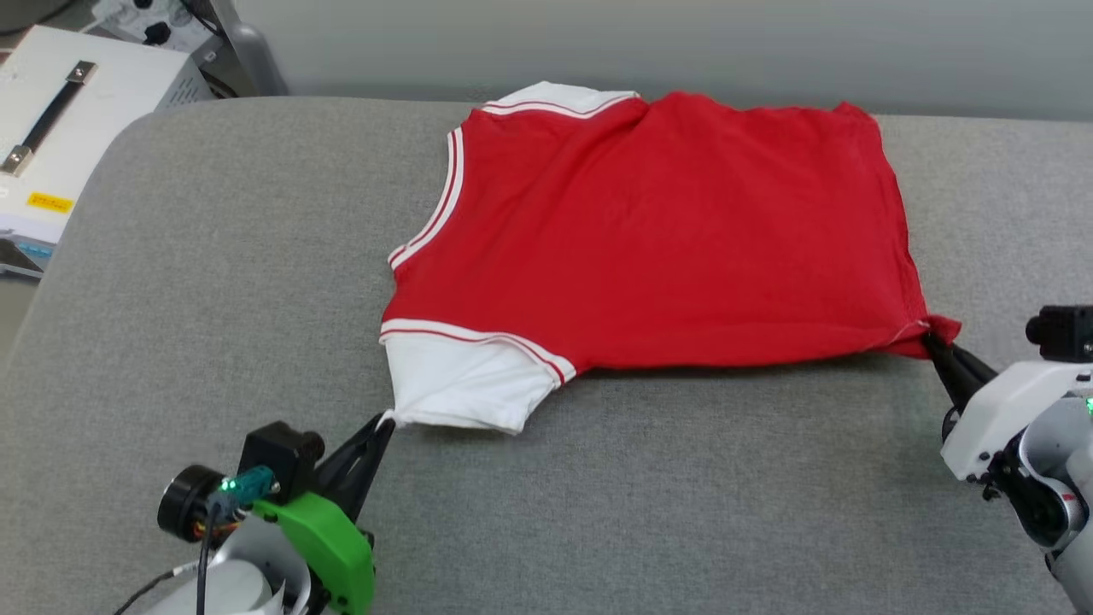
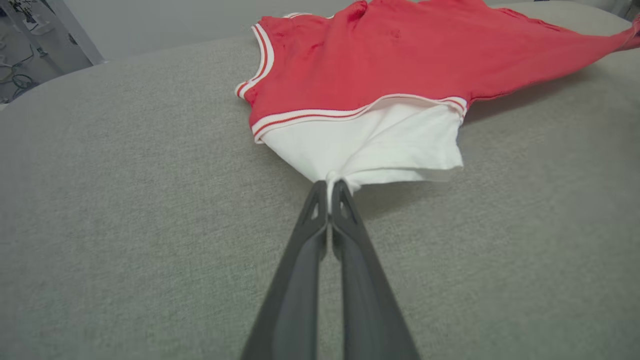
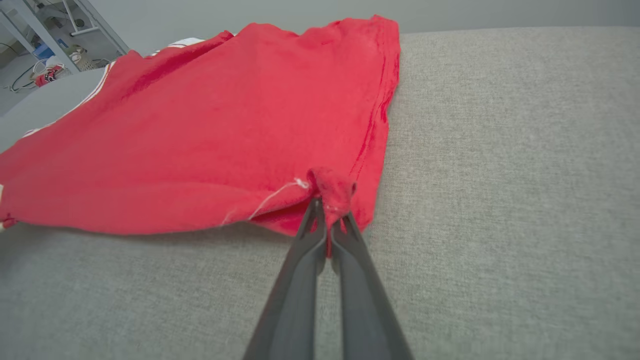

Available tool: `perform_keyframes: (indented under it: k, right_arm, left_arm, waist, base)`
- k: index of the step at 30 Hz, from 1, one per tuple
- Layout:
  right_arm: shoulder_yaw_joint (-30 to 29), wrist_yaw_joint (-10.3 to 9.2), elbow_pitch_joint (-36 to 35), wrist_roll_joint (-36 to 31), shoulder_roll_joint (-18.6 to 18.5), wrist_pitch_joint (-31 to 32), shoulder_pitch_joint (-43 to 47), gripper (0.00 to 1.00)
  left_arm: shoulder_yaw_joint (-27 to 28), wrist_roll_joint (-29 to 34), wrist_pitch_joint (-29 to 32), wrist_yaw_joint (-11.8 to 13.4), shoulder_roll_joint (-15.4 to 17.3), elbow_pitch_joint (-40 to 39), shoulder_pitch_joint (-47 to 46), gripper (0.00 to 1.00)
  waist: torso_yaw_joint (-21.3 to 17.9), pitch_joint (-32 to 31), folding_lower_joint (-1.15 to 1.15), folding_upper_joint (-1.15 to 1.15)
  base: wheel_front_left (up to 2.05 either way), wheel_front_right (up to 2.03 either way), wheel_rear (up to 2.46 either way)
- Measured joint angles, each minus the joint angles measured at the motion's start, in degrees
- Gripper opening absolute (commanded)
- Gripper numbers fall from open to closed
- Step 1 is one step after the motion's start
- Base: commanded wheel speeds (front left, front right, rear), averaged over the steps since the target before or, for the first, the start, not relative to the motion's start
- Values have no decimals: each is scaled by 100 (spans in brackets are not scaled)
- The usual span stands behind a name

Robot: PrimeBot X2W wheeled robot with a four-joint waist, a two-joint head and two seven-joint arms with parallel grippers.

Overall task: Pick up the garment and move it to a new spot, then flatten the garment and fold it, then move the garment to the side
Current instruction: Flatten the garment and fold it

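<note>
The garment (image 1: pixel 657 231), a red jersey T-shirt with white sleeves and striped trim, lies spread across the grey surface with its plain red side up. My left gripper (image 1: pixel 386 423) is shut on the tip of the near white sleeve (image 2: pixel 380 145), seen pinched between the left gripper (image 2: pixel 330 186) fingertips. My right gripper (image 1: pixel 932 342) is shut on the near hem corner of the garment (image 3: pixel 200 130), a small red bunch pinched at the right gripper (image 3: pixel 329 202) tips. The near edge is lifted slightly and pulled taut between both grippers. The far white sleeve (image 1: pixel 555 96) peeks out at the back.
The grey padded table (image 1: pixel 213 282) runs wide, with open room to the left of the garment and along the front. A white equipment case (image 1: pixel 77 111) with a black handle stands beyond the table's rounded far left corner. A pale wall lies behind.
</note>
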Motion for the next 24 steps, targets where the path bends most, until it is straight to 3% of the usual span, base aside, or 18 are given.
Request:
perform_keyframes:
  k: [12, 24]
  right_arm:
    - [-298, 0, -950, 489, -393, 412, 1625, 0]
    - [-1112, 0, -2047, 452, -335, 827, 3341, 0]
  left_arm:
    - [-314, -264, 264, 313, 463, -873, 1087, 0]
    - [-556, -404, 409, 477, 716, -1446, 1727, 0]
  waist:
    - [-8, -727, 0, 0]
    - [-1, -974, 0, 0]
  base:
    - [0, 0, 0]
    - [0, 0, 0]
